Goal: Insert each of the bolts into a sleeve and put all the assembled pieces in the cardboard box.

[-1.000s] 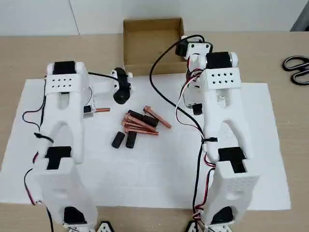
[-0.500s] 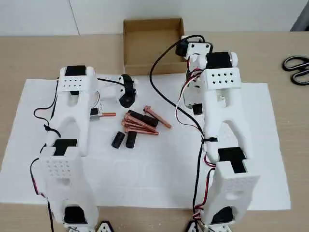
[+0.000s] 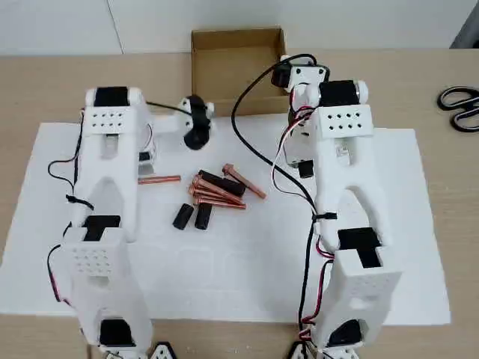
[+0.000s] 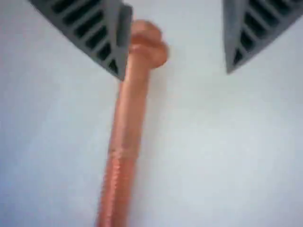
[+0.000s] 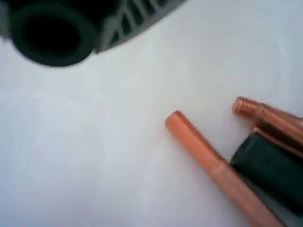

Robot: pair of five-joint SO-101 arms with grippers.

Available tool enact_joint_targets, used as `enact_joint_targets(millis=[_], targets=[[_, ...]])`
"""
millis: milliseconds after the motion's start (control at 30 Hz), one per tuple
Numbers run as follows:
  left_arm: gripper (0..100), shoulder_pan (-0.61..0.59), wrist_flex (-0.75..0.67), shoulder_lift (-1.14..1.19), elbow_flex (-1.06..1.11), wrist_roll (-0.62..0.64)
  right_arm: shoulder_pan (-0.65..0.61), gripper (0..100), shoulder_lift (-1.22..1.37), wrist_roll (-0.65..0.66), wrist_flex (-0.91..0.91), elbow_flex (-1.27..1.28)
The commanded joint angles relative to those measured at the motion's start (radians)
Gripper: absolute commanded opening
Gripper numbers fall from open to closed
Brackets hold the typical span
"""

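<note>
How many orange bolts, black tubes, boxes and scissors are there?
Bolts: at least 5; one alone, the rest heaped and overlapping, so unsure.
Sleeves: at least 4; two loose, one on the heap, one sleeve between the right arm's jaws.
Cardboard box: 1
Scissors: 1
Total: at least 11

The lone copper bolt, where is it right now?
In the high view the lone bolt lies flat on the white sheet, left of the bolt pile, its head by the open left gripper.
</note>
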Motion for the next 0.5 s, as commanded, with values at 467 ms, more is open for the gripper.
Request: enact_joint_targets(millis=[467], targets=[[13, -0.061, 0.063, -0.27, 0.008, 1.72, -0.001, 0.3, -0.07, 0.002, 0.013, -0.055]])
